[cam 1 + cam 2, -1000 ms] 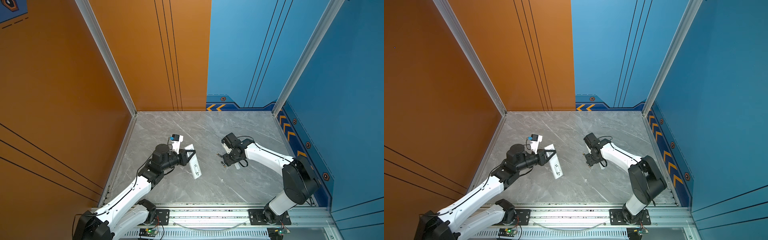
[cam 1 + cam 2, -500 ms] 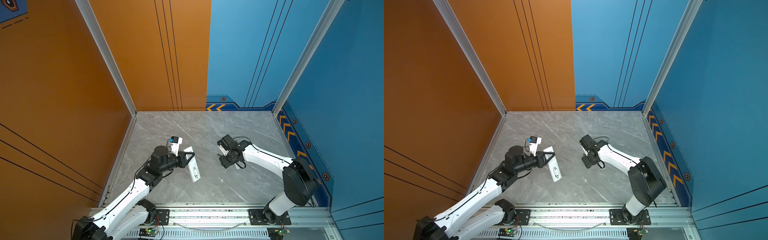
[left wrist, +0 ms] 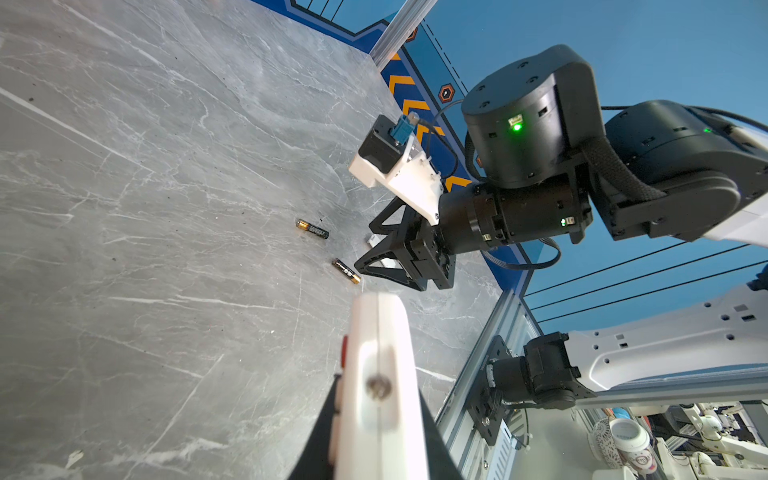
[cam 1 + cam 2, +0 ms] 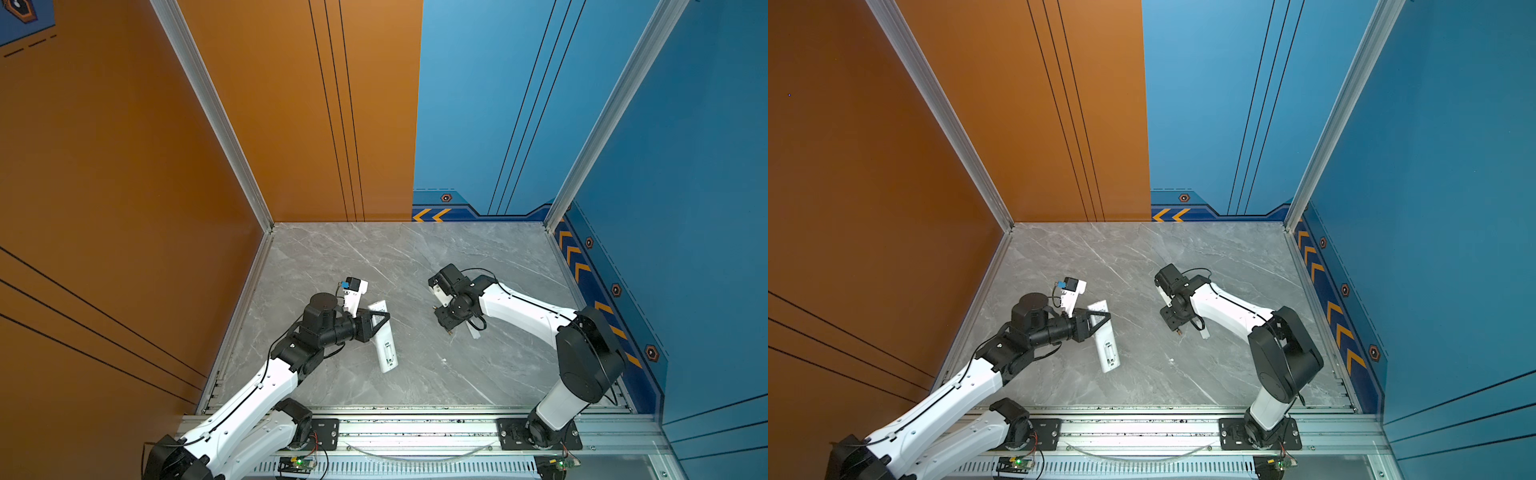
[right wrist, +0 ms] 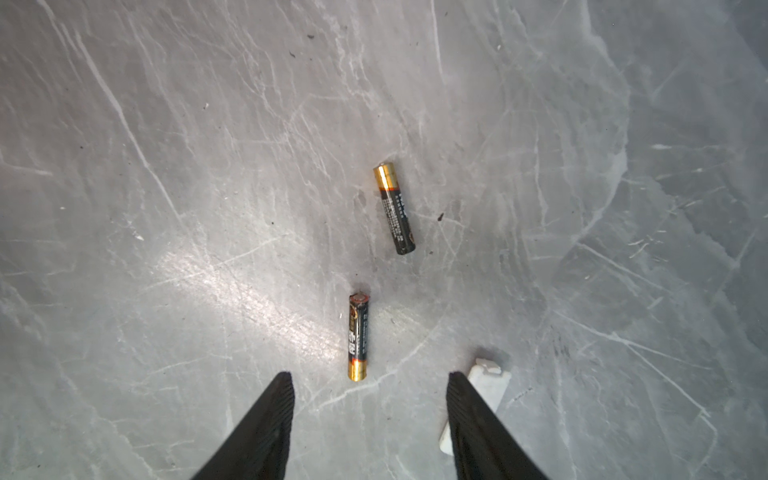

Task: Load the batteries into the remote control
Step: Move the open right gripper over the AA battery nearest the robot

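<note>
The left gripper (image 4: 380, 322) pinches the remote control (image 4: 386, 353), seemingly recess-up, steadying it for loading, while the right gripper (image 5: 369, 376) hangs spread over the nearer battery (image 5: 358, 332) to pick it

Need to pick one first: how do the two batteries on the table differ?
The near battery lies just ahead of the open right gripper; the far battery lies beyond it. The near battery's gold end points toward the gripper; the far battery's points away. The near battery runs straight out from the gripper; the far battery slants slightly. Both are black with one gold end, flat on the table, apart, untouched.
</note>
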Controlling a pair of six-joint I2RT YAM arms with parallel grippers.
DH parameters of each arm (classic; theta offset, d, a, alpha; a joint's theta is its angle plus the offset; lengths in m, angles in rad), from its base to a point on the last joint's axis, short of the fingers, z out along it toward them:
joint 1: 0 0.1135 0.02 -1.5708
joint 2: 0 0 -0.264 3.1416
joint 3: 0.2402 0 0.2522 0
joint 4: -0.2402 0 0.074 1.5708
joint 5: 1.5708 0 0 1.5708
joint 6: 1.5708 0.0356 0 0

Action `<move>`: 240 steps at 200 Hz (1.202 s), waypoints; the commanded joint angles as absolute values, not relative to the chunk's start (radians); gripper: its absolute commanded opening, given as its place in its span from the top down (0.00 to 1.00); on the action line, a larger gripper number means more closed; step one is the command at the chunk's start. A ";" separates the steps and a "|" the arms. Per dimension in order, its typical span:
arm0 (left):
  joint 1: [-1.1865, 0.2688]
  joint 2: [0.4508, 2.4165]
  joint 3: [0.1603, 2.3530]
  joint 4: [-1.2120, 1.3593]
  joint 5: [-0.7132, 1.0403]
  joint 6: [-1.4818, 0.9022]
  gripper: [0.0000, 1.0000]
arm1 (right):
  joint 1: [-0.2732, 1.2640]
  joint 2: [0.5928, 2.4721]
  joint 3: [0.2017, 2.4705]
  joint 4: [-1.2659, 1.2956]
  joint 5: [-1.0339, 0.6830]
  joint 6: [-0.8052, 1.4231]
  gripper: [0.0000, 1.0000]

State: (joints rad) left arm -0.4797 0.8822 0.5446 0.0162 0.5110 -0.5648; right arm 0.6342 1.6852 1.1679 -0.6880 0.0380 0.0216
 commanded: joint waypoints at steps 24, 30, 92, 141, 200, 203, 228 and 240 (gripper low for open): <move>-0.482 0.871 0.573 0.009 0.535 -0.536 1.00 | 0.623 1.735 1.207 -0.680 0.011 -0.006 0.46; -0.483 0.873 0.572 0.011 0.535 -0.536 1.00 | 0.621 1.740 1.212 -0.678 0.009 -0.008 0.46; -0.482 0.889 0.570 0.018 0.541 -0.534 1.00 | 0.605 1.808 1.260 -0.676 -0.007 -0.028 0.51; -0.483 0.902 0.571 0.035 0.542 -0.533 1.00 | 0.604 1.832 1.269 -0.676 -0.021 -0.032 0.55; -0.482 0.929 0.569 0.063 0.554 -0.534 1.00 | 0.594 1.874 1.323 -0.670 -0.023 -0.029 0.56; -0.483 0.929 0.570 0.062 0.555 -0.534 1.00 | 0.592 1.878 1.327 -0.670 -0.025 -0.029 0.56; -0.482 0.922 0.567 0.061 0.555 -0.532 1.00 | 0.592 1.918 1.362 -0.670 -0.031 -0.031 0.56; -0.482 0.921 0.567 0.059 0.556 -0.532 1.00 | 0.592 1.936 1.377 -0.670 -0.033 -0.032 0.56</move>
